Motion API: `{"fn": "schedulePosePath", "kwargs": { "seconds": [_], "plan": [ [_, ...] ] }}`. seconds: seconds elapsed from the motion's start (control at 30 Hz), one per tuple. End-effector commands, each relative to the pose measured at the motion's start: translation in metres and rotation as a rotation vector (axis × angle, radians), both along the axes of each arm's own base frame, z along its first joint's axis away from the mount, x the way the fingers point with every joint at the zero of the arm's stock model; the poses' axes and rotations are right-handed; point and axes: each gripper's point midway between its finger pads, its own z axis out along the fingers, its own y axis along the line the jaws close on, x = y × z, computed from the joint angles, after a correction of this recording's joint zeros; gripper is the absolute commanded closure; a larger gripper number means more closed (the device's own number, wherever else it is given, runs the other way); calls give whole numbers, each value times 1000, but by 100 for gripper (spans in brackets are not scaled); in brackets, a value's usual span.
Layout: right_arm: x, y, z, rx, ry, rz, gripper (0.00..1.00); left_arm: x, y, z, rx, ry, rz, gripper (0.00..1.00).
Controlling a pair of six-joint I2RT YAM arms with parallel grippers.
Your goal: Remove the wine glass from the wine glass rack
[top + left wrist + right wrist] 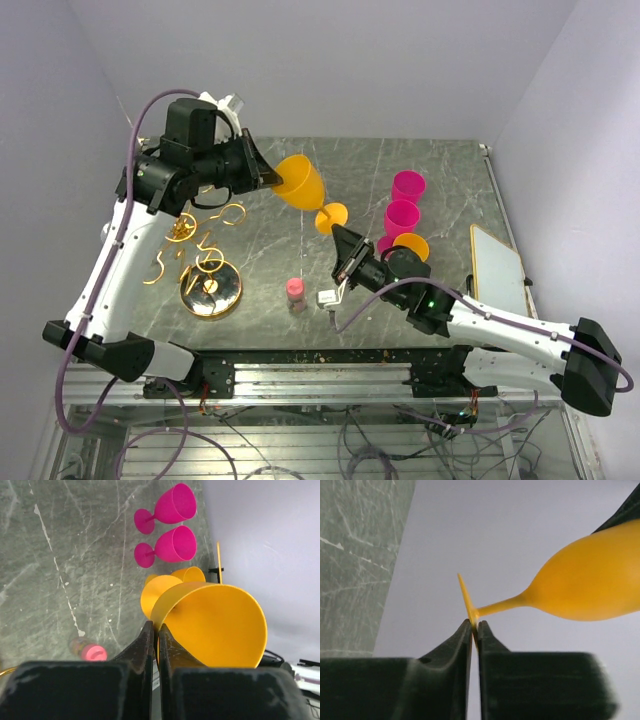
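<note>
Orange plastic wine glass (300, 182) is off the gold wire wine glass rack (205, 262), hanging sideways in the air over the grey marbled desk (260, 230), up and right of the rack and not touching it. On one end the left arm's fingers (262, 178) are clamped on the bowl's rim wall, one inside and one outside. On the other, the right arm's fingers (341, 243) are pinched on the edge of the foot disc. Both ends gripped at once reads to me as a handover or a steadied carry, since a rim pinch alone looks marginal on a thin slick wall. Bowl looks empty from the left wrist view. Further right are magenta goblets (408, 186) and a second orange glass (412, 245), nothing visible inside them. Near the rack's base sits a small pink-capped bottle (295, 289). Rack arms carry no glass that I can see.
</note>
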Motion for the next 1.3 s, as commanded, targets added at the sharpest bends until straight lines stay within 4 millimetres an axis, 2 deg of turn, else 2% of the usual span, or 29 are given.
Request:
{"fn": "schedulePosePath", "kwargs": {
  "seconds": [0.0, 0.07, 0.13, 0.17, 0.2, 0.27, 0.33, 0.4, 0.5, 0.53, 0.73, 0.9, 1.1, 1.27],
  "plan": [
    [1, -10, 27, 148, -46, -64, 79, 0, -20, 3, -61, -9, -33, 93],
    [-1, -13, 25, 207, 41, -67, 60, 6, -17, 5, -47, -26, 6, 93],
    [-4, -17, 30, 277, 160, -69, 46, 16, -11, 3, -5, -43, 61, 93],
    [-6, -18, 30, 307, 233, -69, 17, 20, -8, 0, 25, -51, 93, 93],
    [-8, -21, 33, 340, 290, -73, 2, 25, -6, -3, 52, -55, 122, 93],
    [-10, -26, 46, 454, 397, -86, 0, 35, -5, -16, 113, -54, 170, 93],
    [-12, -31, 61, 588, 512, -104, 0, 38, -13, -30, 183, -44, 188, 93],
    [-11, -44, 85, 789, 621, -142, 0, 42, -19, -46, 255, -28, 211, 93],
    [-2, -87, 122, 1242, 727, -255, 0, 45, -31, -63, 325, -28, 232, 93],
    [1, -99, 128, 1354, 757, -299, 0, 45, -38, -68, 342, -29, 235, 93],
    [3, -151, 161, 1710, 801, -524, 0, 41, -68, -113, 476, -7, 240, 93],
    [-12, -173, 172, 1838, 856, -459, 0, 36, -90, -147, 562, 6, 234, 93],
    [-25, -179, 187, 1844, 900, -363, 0, 27, -108, -179, 617, 14, 228, 93],
    [-26, -177, 185, 1810, 907, -371, 0, 22, -112, -197, 626, 7, 234, 89]
  ]
}}
